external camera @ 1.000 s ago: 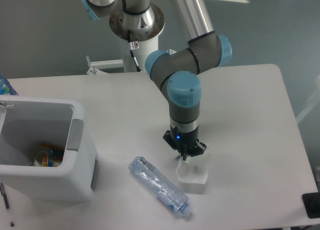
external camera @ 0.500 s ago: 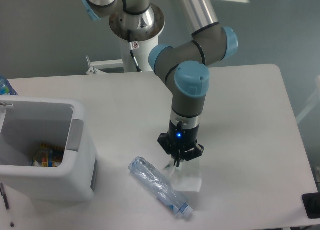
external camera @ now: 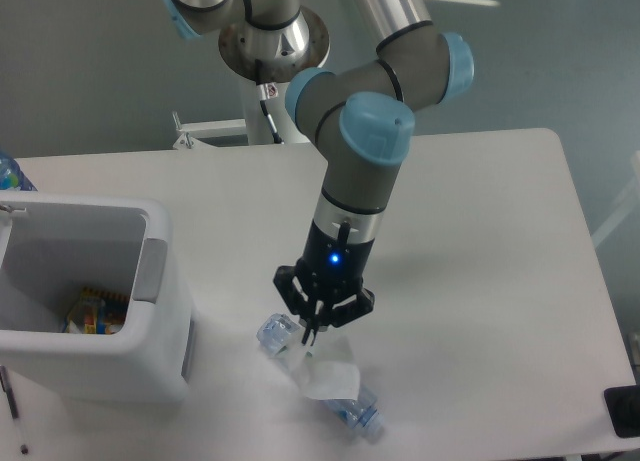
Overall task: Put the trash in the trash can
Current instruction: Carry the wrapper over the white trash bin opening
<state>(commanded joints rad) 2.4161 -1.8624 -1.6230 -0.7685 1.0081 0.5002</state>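
My gripper is shut on the edge of a thin whitish sheet, which hangs tilted below it, lifted off the table. The sheet hangs in front of the clear wrinkly water bottle, which lies diagonally on the table; only the bottle's two ends show past the sheet and gripper. The white trash can stands at the left edge, open on top, with some colourful wrappers inside. The gripper is to the right of the can, roughly a hand's width from its wall.
A blue bottle top peeks in at the far left behind the can. A dark object sits at the table's right front corner. The arm's base stands behind the table's far edge.
The gripper has lifted the sheet off the table and carried it left and toward the front, from right of the bottle to over the bottle's middle. The bottle has stayed in place.
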